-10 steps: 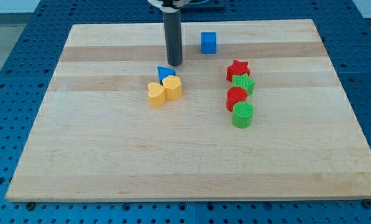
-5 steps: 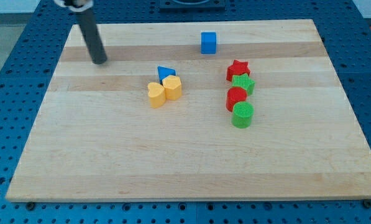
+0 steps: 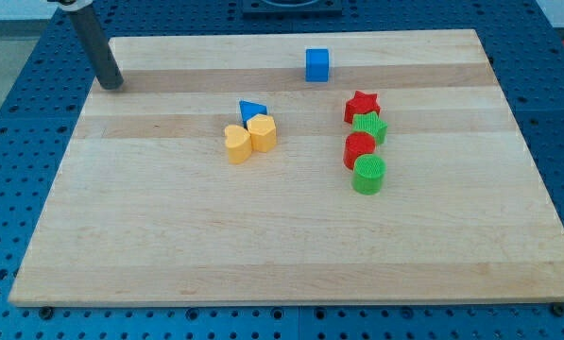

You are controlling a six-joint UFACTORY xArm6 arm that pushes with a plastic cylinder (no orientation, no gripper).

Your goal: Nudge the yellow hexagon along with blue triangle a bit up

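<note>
The yellow hexagon [image 3: 262,133] sits near the board's middle, touching the blue triangle [image 3: 251,110] just above it and a yellow heart [image 3: 236,144] at its lower left. My tip [image 3: 112,84] rests at the board's upper left edge, far to the left of and above these blocks, touching none of them.
A blue cube [image 3: 317,64] stands near the top centre. On the right is a column of a red star [image 3: 362,105], a green star [image 3: 369,127], a red round block [image 3: 359,148] and a green cylinder [image 3: 368,175]. The wooden board [image 3: 282,236] lies on a blue perforated table.
My tip has swept from just above the blue triangle far to the left, to the board's upper left edge. No block has moved.
</note>
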